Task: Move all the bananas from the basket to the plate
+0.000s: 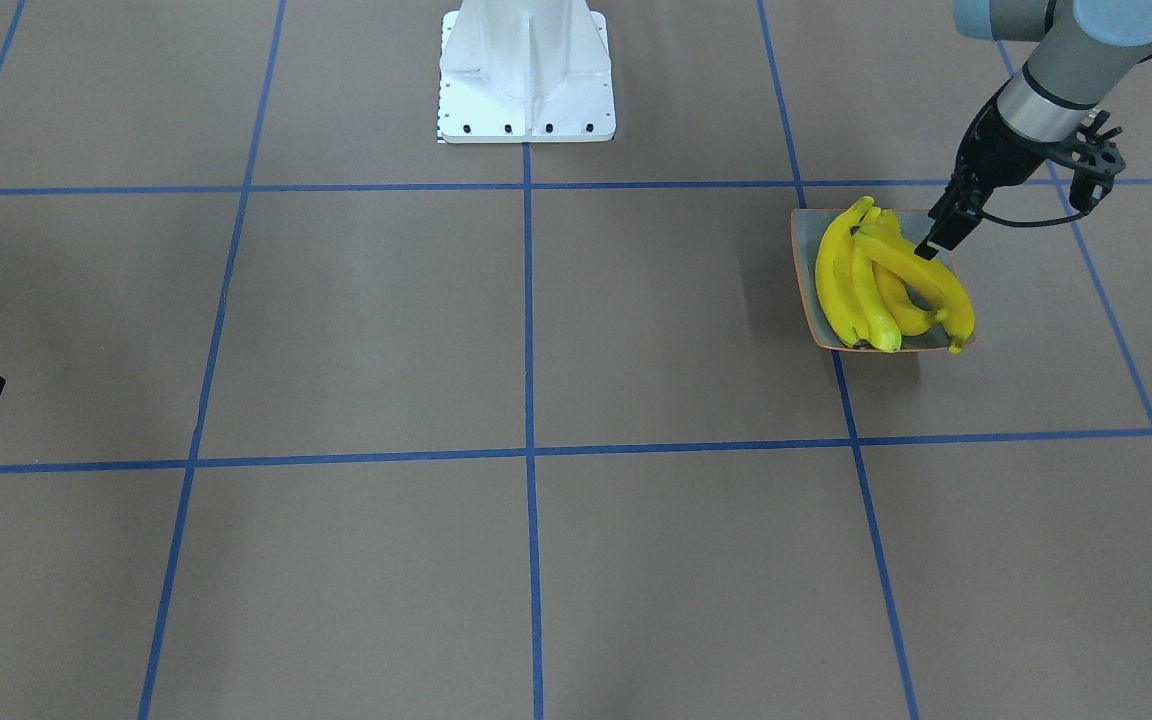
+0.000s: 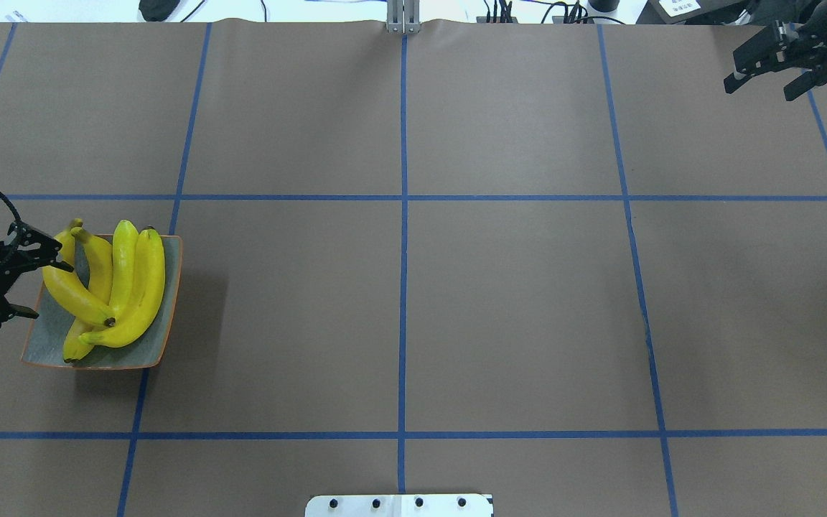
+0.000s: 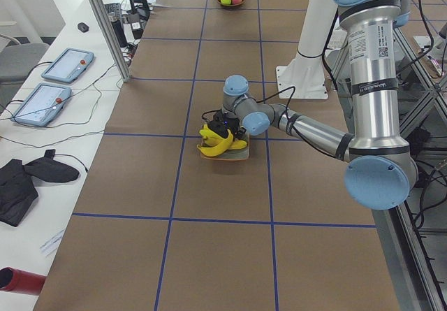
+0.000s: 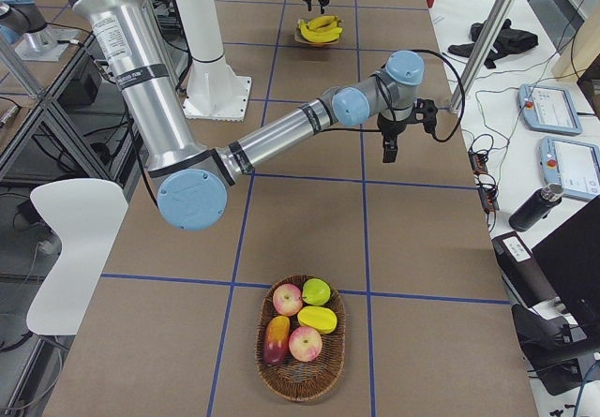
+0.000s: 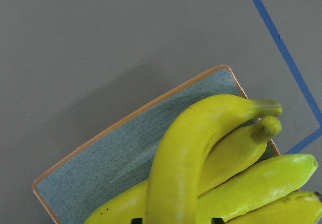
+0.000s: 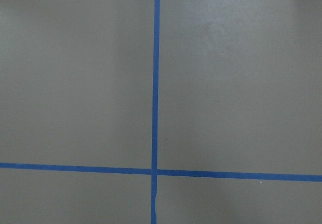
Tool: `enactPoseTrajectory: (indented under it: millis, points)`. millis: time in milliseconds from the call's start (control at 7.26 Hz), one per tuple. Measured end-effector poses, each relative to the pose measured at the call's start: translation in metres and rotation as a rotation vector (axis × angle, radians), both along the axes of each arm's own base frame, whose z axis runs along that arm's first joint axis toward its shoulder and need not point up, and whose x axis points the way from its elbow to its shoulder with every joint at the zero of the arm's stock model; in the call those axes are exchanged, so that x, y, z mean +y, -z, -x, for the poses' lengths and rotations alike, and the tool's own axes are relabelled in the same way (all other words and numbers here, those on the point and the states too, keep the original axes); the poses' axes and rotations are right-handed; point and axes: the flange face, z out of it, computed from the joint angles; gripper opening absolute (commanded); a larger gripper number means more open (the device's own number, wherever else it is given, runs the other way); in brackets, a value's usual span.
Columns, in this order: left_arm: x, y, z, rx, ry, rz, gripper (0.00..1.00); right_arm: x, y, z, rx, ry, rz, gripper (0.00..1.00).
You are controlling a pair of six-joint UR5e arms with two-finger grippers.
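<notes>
Spread apart, the left gripper [image 2: 44, 290] hangs low at the plate's edge nearest the robot's left. Its jaws sit astride the middle of the top banana [image 2: 80, 298], with one fingertip [image 2: 60, 267] right at the banana's skin and the other standing clear. The right gripper [image 2: 758, 90] is also parted and holds nothing; it hangs above bare table near the far right corner. The table [image 2: 514, 301] is covered in brown paper and divided into squares by blue tape lines [image 2: 402, 287], and the white base [image 1: 526, 70] stands at its robot-side edge. At the end on the robot's right, a woven basket [image 4: 300, 394] holds apples and other fruit [image 4: 305, 342]. Well apart from it, toward the left end, the square grey-green plate [image 2: 47, 345] with its orange rim carries all four bananas [image 2: 137, 287]. Three lie side by side, and the top banana is slanted across them.
</notes>
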Motion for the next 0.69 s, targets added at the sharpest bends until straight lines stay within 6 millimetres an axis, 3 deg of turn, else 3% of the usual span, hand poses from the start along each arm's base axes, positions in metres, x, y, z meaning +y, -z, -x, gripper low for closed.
enactPoseTrajectory:
  millis: [413, 689]
  points:
    - [-0.007, 0.017, -0.001, 0.017, -0.008, -0.035, 1.00, 0.002, -0.009, -0.003, 0.005, 0.001, 0.007, 1.00]
    - [-0.025, 0.029, 0.028, -0.031, -0.071, -0.180, 1.00, 0.006, -0.034, -0.027, 0.029, -0.021, 0.020, 1.00]
